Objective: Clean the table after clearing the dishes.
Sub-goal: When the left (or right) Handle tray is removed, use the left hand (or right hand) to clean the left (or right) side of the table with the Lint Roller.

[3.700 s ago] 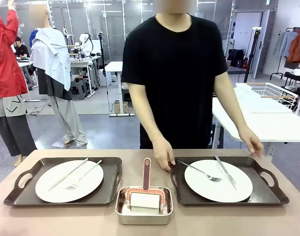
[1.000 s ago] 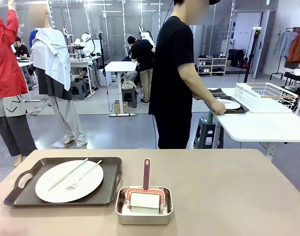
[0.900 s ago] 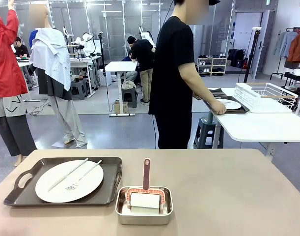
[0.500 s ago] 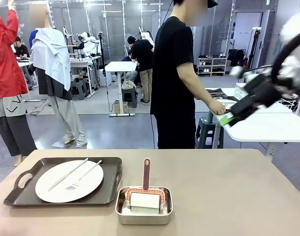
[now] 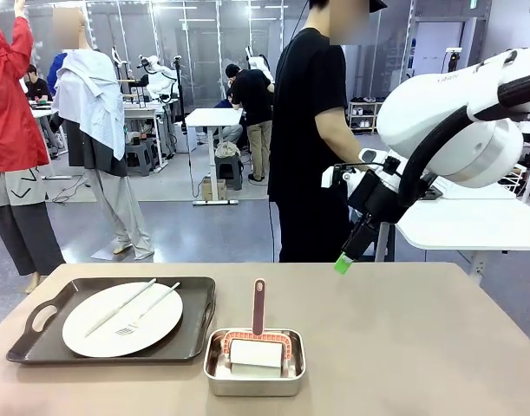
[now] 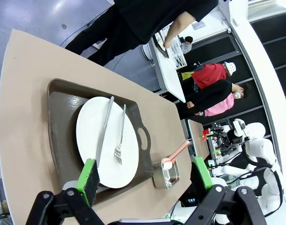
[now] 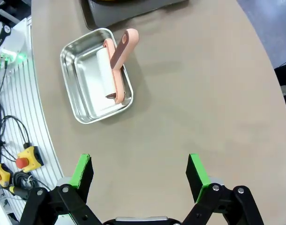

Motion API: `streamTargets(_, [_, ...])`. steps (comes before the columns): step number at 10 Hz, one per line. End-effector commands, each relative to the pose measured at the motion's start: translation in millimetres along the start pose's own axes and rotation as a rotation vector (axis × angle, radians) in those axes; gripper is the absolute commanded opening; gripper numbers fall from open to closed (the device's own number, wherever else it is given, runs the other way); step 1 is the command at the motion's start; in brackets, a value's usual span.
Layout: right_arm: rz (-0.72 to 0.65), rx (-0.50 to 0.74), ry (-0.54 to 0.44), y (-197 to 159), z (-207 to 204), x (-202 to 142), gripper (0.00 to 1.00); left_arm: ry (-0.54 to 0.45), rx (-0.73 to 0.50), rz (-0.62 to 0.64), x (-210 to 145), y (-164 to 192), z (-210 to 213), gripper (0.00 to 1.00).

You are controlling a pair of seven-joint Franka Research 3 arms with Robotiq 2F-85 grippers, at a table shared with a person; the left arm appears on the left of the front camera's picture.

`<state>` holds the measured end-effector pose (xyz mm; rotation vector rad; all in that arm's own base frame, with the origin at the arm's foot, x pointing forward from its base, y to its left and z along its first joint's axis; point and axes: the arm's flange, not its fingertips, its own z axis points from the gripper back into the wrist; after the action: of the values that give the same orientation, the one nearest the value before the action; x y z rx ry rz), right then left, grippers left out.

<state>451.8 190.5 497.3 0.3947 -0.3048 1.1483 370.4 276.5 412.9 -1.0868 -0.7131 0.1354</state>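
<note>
Well beneath right fingers [image 7: 197,177], table [image 7: 203,93].

Looks past the left pincer [image 6: 145,176], green pads [image 6: 88,180] spread wide, onto a matte beige-brown surface [image 6: 25,108]. Shows a dark brown handled tray [image 6: 61,119] bearing a round white plate [image 6: 89,136] with silver knife [image 6: 104,131] and fork [image 6: 120,137]; just beside it, a shiny steel tin [image 6: 165,174] holding a pink-handled roller [image 6: 177,150].

Desk [image 5: 403,347] plain matte beige-brown. Left tray [image 5: 199,316] dark brown; plate [image 5: 156,334] plain white; knife [image 5: 121,307] and fork [image 5: 152,305] silver. Near tin [image 5: 251,386] shiny steel; roller handle [image 5: 259,303] salmon-pink, roll [image 5: 254,354] white. Right pincer [image 7: 140,171] black, pads [image 7: 82,171] bright green; left pincer [image 6: 145,176] the same colours. Right arm [image 5: 447,113] glossy white. Far person's shirt [image 5: 304,113] plain black.
</note>
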Motion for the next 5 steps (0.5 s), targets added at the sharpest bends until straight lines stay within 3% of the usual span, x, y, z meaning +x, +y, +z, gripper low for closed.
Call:
streamTargets(1, [-0.026,0.01,-0.006,0.9,9.5,-5.2,1.0,0.002,-0.001,-0.004,2.7,-0.2,3.2,1.0])
streamTargets(5, [-0.026,0.01,-0.006,0.9,9.5,-5.2,1.0,0.002,-0.001,-0.004,2.7,-0.2,3.2,1.0])
